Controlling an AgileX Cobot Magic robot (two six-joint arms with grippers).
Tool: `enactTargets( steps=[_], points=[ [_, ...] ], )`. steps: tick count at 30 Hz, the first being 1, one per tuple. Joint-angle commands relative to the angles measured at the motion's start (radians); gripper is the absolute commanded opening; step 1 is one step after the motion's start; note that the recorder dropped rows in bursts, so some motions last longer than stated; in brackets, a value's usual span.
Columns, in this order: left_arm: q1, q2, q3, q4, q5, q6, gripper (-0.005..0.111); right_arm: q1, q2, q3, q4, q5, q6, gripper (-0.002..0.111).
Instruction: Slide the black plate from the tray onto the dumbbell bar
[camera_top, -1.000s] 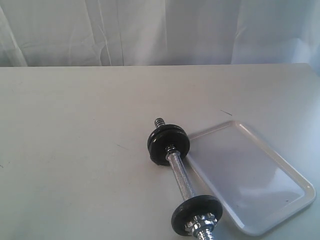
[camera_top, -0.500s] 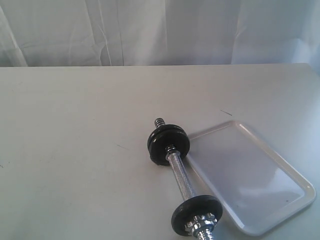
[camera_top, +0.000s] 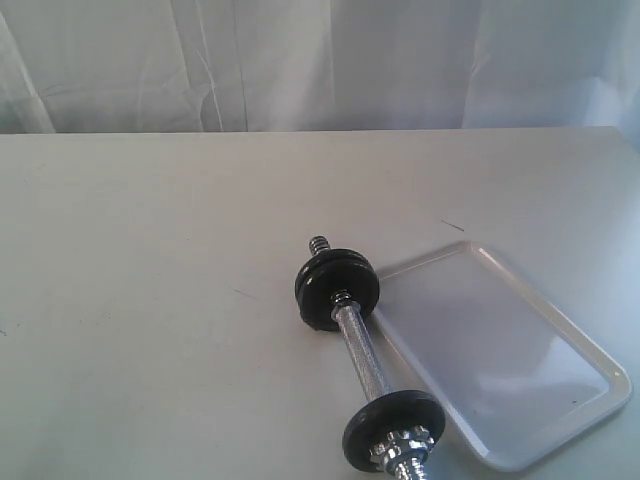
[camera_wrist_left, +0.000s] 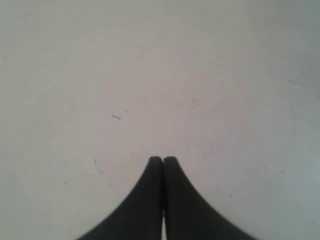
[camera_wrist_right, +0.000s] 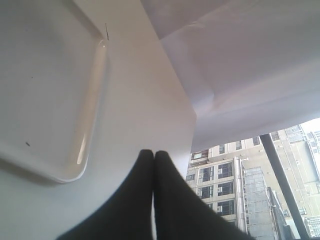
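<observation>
The dumbbell bar (camera_top: 361, 355) lies on the table in the exterior view, its chrome rod running from back to front. A pair of black discs (camera_top: 337, 288) sits at its far end and one black plate (camera_top: 393, 429) at its near end, behind a silver nut (camera_top: 403, 448). The white tray (camera_top: 500, 352) lies just right of the bar with nothing in it; its rim (camera_wrist_right: 90, 115) also shows in the right wrist view. Neither arm appears in the exterior view. My left gripper (camera_wrist_left: 163, 159) is shut over bare table. My right gripper (camera_wrist_right: 153, 152) is shut beside the tray, holding nothing.
The white table (camera_top: 150, 300) stretches left of the bar. A white curtain (camera_top: 320, 60) hangs behind its far edge. The right wrist view looks past the table's edge (camera_wrist_right: 187, 100) to a window with buildings (camera_wrist_right: 235, 185) outside.
</observation>
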Motion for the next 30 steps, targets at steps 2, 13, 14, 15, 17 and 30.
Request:
enactTargets(
  steps=[2, 13, 14, 15, 17, 30],
  points=[
    [0.003, -0.003, 0.004, -0.007, -0.003, -0.001, 0.0, -0.022, -0.006, 0.003, 0.006, -0.013, 0.006, 0.0],
    [0.003, -0.003, 0.004, -0.007, -0.003, -0.001, 0.0, -0.044, -0.006, 0.003, 0.006, -0.007, 0.006, 0.0],
    [0.003, -0.003, 0.004, -0.007, -0.003, -0.001, 0.0, -0.044, -0.006, 0.003, 0.006, -0.007, 0.006, 0.0],
    [0.003, -0.003, 0.004, -0.007, -0.003, -0.001, 0.0, -0.044, -0.006, 0.003, 0.006, -0.007, 0.006, 0.0],
    [0.003, -0.003, 0.004, -0.007, -0.003, -0.001, 0.0, -0.044, -0.006, 0.003, 0.006, -0.007, 0.006, 0.0],
    [0.003, -0.003, 0.004, -0.007, -0.003, -0.001, 0.0, -0.044, -0.006, 0.003, 0.006, -0.007, 0.006, 0.0]
  ],
)
